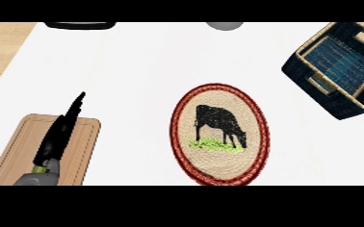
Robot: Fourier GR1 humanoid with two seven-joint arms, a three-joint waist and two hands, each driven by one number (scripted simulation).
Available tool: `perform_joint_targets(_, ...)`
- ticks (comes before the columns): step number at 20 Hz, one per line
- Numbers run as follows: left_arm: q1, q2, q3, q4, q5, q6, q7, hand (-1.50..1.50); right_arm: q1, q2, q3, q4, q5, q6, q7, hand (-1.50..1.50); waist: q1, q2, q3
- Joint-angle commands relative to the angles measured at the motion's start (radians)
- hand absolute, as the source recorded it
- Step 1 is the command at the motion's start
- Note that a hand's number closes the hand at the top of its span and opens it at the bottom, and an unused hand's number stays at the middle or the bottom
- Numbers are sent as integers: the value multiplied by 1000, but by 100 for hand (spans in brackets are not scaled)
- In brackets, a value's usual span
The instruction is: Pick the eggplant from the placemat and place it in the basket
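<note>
Now I am seeing the left hand (58,134) over the cutting board (84,146), fingers straight and together, beside the cow placemat (219,133).

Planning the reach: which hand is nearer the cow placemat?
Left, as shown. The left hand lies over the wooden board, left of the placemat; the right hand is not in view.

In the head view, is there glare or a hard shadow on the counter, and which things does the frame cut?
Head view: the white counter looks evenly lit, with no glare spot or hard shadow; the basket is cut at the right edge, and the cutting board, with the left hand over it, at the lower edge.
</note>
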Motion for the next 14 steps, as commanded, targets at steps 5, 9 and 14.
perform_joint_targets(5,-57,-11,27,60,-7,9,9,0,-159,198,94,22,166,-96,97,150,-16,-2,0)
perform_joint_targets(9,-3,-8,20,3,-4,-5,-7,0,-209,248,133,106,284,-156,82,150,-11,-2,0)
perform_joint_targets(14,-49,20,46,10,15,-48,22,0,-220,331,101,169,281,-143,71,-150,-19,-3,1)
